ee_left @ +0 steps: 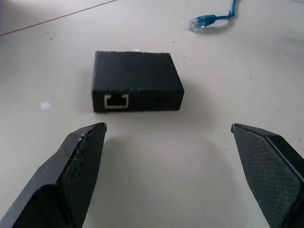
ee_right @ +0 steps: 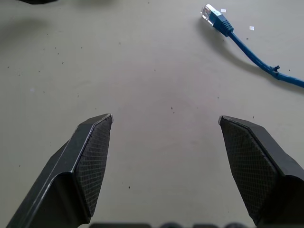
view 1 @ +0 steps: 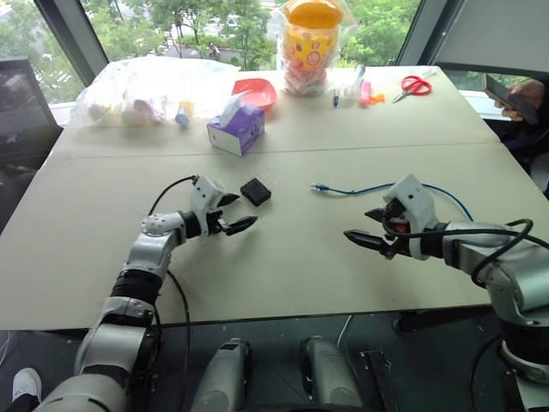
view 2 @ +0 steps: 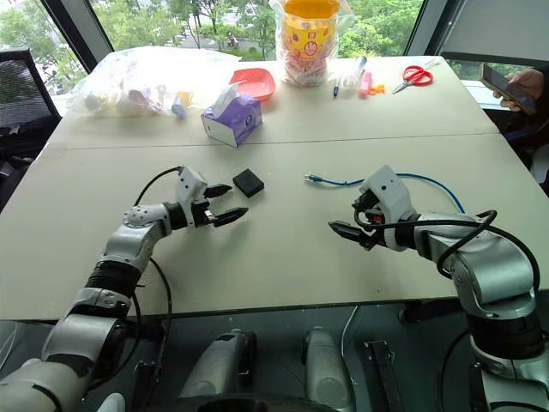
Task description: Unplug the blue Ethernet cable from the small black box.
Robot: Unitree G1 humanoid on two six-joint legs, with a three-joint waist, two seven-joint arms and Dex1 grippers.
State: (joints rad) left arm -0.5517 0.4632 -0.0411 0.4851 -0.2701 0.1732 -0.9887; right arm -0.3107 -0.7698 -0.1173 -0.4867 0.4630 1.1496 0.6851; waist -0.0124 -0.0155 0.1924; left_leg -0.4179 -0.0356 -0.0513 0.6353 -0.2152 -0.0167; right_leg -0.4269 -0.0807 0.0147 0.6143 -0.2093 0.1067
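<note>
The small black box (view 1: 256,191) lies flat on the beige table (view 1: 283,266), its empty port facing my left gripper (ee_left: 167,127). That gripper (view 1: 238,212) stands open just short of the box, touching nothing. To the right lies the blue Ethernet cable (view 1: 360,189), its clear plug (ee_right: 211,13) on the table and apart from the box. My right gripper (view 1: 364,225) hovers open near the cable's curve, a little nearer than the plug, with nothing between its fingers (ee_right: 95,152).
A purple tissue box (view 1: 238,127), a red bowl (view 1: 256,90), plastic bags (view 1: 146,90), a bagged orange-lidded jar (view 1: 309,39) and red scissors (view 1: 416,84) stand at the back. A person's hand with a phone (view 1: 515,93) is at the far right.
</note>
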